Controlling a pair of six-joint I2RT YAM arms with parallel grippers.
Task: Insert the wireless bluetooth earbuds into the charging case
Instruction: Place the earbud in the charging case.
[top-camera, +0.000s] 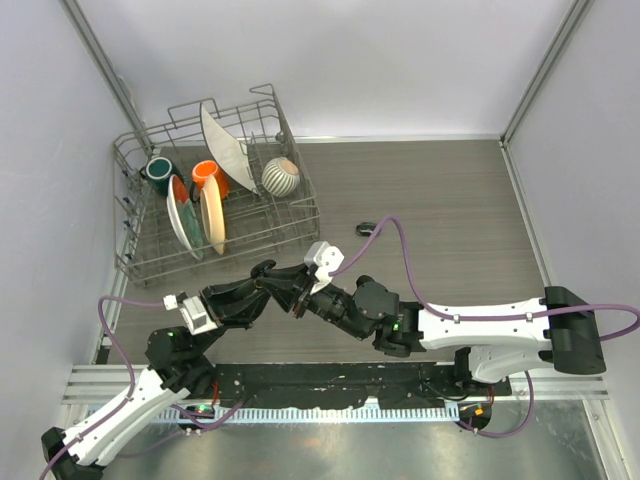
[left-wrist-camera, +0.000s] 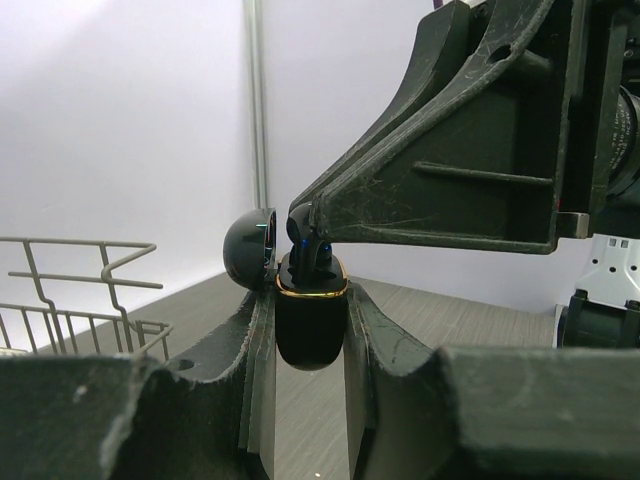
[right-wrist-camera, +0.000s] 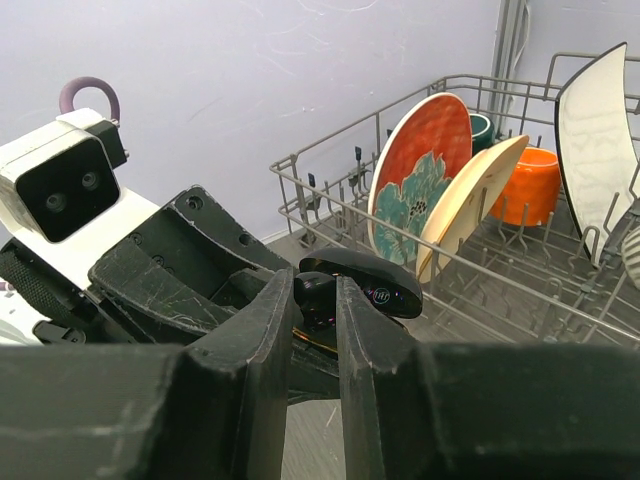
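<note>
Currently my left pincer (left-wrist-camera: 310, 300) is clenched on the charging case (left-wrist-camera: 311, 335), one finger on each flat side, with the case upright and raised off the table (top-camera: 440, 210). Its lid (left-wrist-camera: 250, 248) is swung open to the left in the left wrist view and stands beside the gold rim of the mouth.

My right pincer (right-wrist-camera: 311, 300) is clamped on one earbud (left-wrist-camera: 308, 252). The earbud is in the mouth of the case: its lower part is below the gold rim and its glossy top is above it. Whether it is fully seated I cannot tell. Whether a second earbud is inside I cannot tell either, since the fingers hide the rest of the cavity.

Both pincers meet tip to tip over the near middle of the table, just in front of the dish rack (top-camera: 140, 262).

Rack contents, left to right:
- teal mug (top-camera: 158, 170), back left corner
- orange-and-teal patterned plate (top-camera: 183, 222), on edge
- cream plate (top-camera: 212, 215), on edge, just beside the patterned one
- orange cup (top-camera: 207, 174), behind the two plates
- white plate (top-camera: 225, 148), tilted, leaning toward the back
- striped bowl (top-camera: 281, 176), at the right end

A small dark object (top-camera: 367, 229) lies on the table to the right of the rack, apart from both pincers. It is too small to identify.
</note>
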